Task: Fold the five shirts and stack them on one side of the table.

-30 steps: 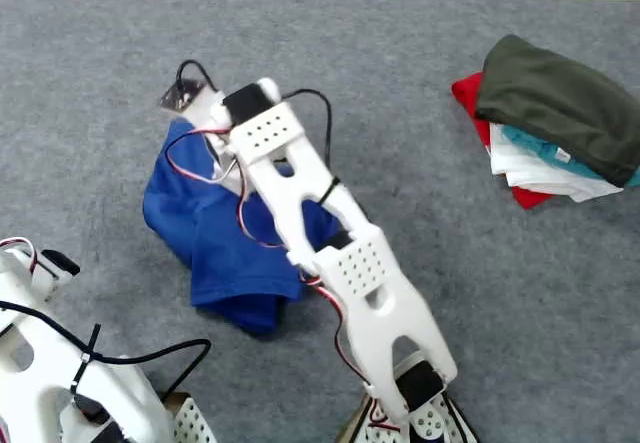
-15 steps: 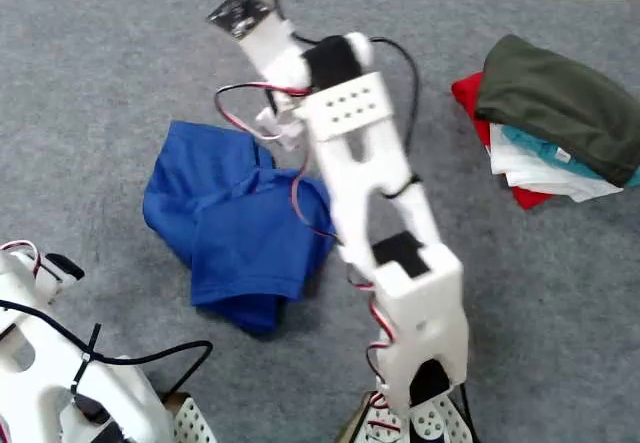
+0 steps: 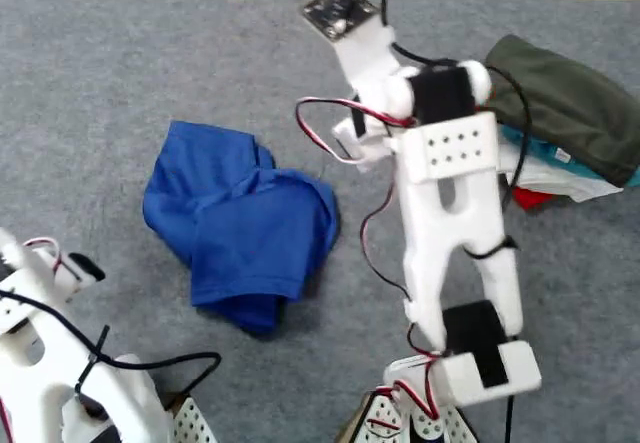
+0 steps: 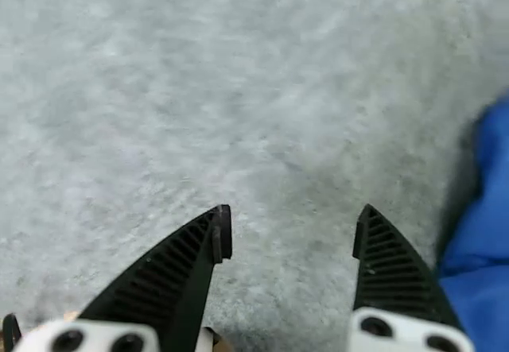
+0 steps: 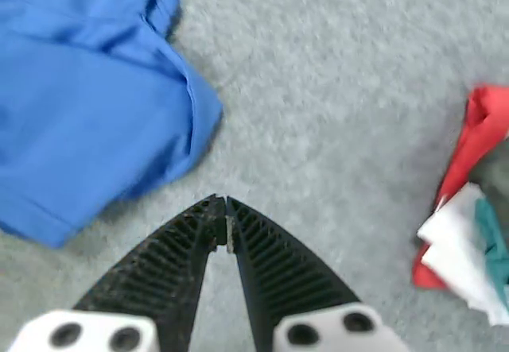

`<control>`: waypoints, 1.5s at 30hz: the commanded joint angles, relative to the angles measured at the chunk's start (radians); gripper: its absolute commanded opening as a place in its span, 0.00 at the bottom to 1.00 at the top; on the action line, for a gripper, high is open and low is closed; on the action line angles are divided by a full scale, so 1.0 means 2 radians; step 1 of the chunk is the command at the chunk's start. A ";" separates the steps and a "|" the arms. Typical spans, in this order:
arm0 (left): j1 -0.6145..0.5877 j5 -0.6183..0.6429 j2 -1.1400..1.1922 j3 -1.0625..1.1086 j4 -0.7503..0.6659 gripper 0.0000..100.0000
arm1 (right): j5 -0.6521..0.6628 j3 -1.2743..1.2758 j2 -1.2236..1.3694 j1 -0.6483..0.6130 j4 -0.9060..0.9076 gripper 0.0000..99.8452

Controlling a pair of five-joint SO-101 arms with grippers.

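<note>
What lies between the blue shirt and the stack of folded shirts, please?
Bare grey table lies between blue shirt and stack, with the shut right pincer above it, in the right wrist view.

The blue shirt (image 3: 240,228) is soft matt cloth, the table (image 3: 100,83) rough grey felt, the right arm (image 3: 440,253) smooth white plastic.
</note>
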 commanded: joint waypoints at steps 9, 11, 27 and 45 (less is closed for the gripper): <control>0.259 0.096 -0.004 -0.117 0.025 0.26 | 0.004 0.126 -0.035 0.016 0.002 0.00; 0.299 0.107 -0.004 -0.136 0.035 0.26 | 0.004 0.150 -0.035 0.030 -0.019 0.00; 0.409 0.130 0.293 -0.217 -0.038 0.29 | 0.002 0.317 -0.035 0.051 -0.164 0.00; 0.292 0.021 0.372 -0.314 0.054 0.02 | 0.005 0.309 -0.034 0.036 -0.193 0.00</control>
